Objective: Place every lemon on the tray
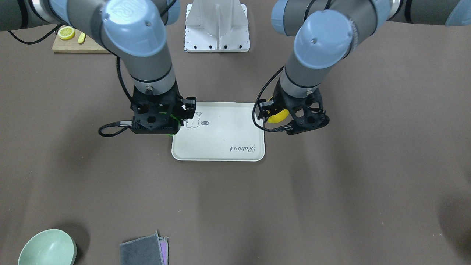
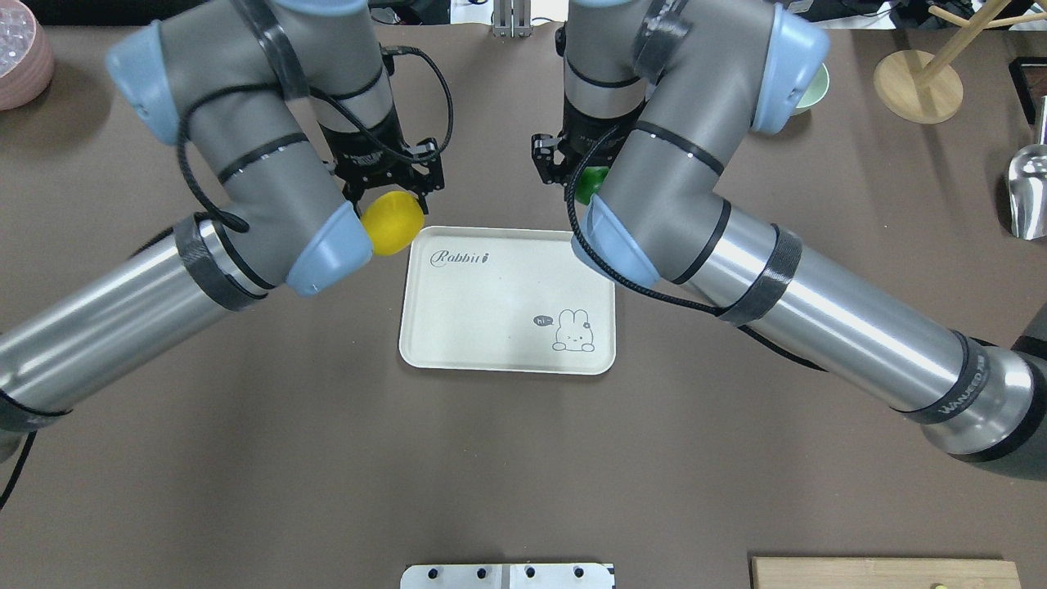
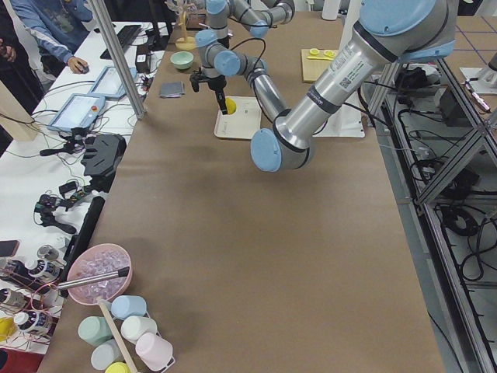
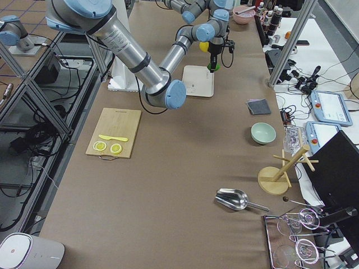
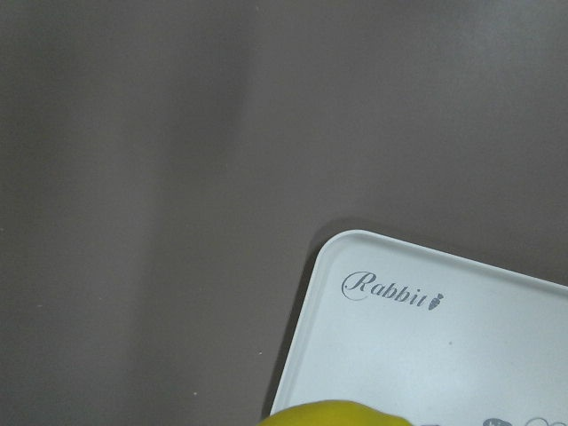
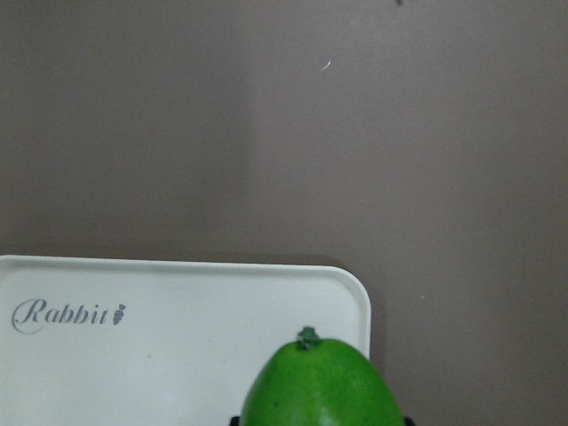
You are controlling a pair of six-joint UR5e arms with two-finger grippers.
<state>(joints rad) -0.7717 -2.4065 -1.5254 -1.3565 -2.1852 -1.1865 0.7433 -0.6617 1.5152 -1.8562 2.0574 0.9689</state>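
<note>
The cream tray (image 2: 491, 303) with the "Rabbit" script lies mid-table, nothing on it. My left gripper (image 2: 394, 214) is shut on the yellow lemon (image 2: 393, 223) and holds it just off the tray's far left corner; the lemon's top shows in the left wrist view (image 5: 333, 414) beside the tray (image 5: 444, 355). My right gripper (image 2: 586, 182) is shut on the green lemon (image 2: 590, 185) by the tray's far right corner; the right wrist view shows it (image 6: 319, 386) over the tray's corner (image 6: 133, 337). The front view shows the yellow lemon (image 1: 278, 115) and a sliver of the green lemon (image 1: 173, 124).
A bamboo cutting board (image 1: 73, 46) with lemon slices (image 1: 66, 33) lies by the robot's right side. A green bowl (image 1: 48, 248) and a grey cloth (image 1: 145, 250) sit at the far edge. A wooden stand (image 2: 916, 82) and a metal scoop (image 2: 1029, 192) are at the far right.
</note>
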